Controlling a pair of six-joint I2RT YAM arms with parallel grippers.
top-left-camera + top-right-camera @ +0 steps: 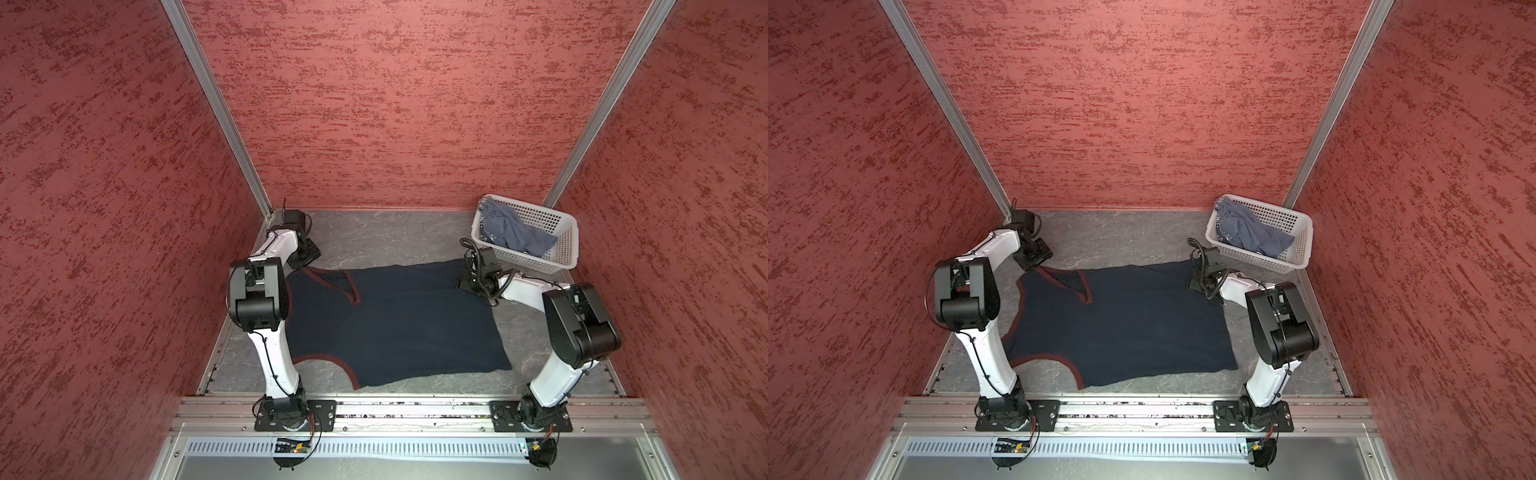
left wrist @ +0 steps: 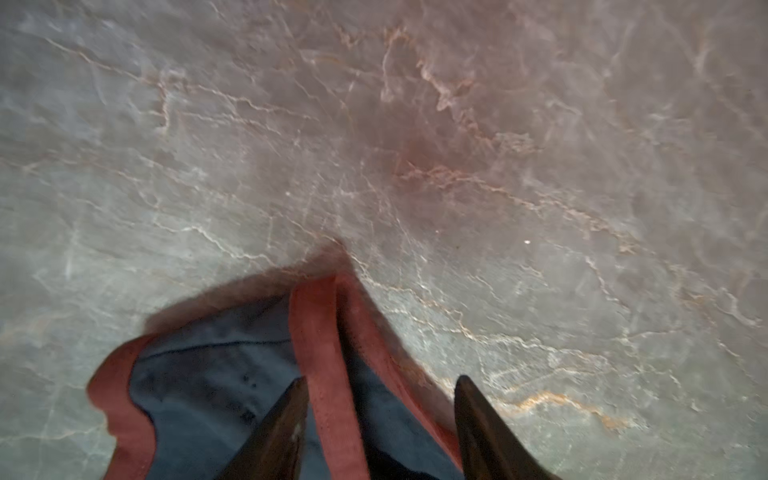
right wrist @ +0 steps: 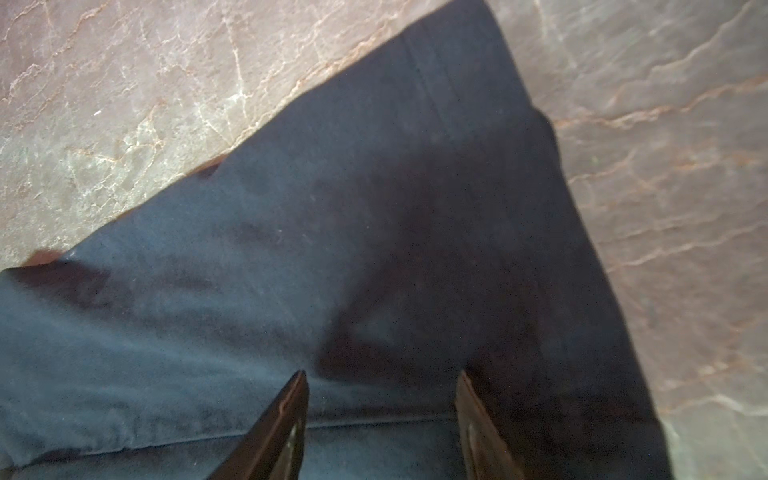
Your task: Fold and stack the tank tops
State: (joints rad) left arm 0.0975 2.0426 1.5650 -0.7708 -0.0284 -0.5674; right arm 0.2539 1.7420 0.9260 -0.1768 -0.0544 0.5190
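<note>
Flat on bench point(image 1: 374, 237): navy tank top point(image 1: 399, 324). At its red-trimmed strap point(image 2: 324, 365), left jaws parted, astride it, unclamped. At its hem corner point(image 3: 457, 83), right jaws parted, cloth under gap.

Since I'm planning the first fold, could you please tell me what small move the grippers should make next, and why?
Probably close both grippers. The navy tank top lies flat; the left gripper stands open astride its red-trimmed strap, the right gripper open over its far hem corner, so both ends seem ready to pinch.
</note>
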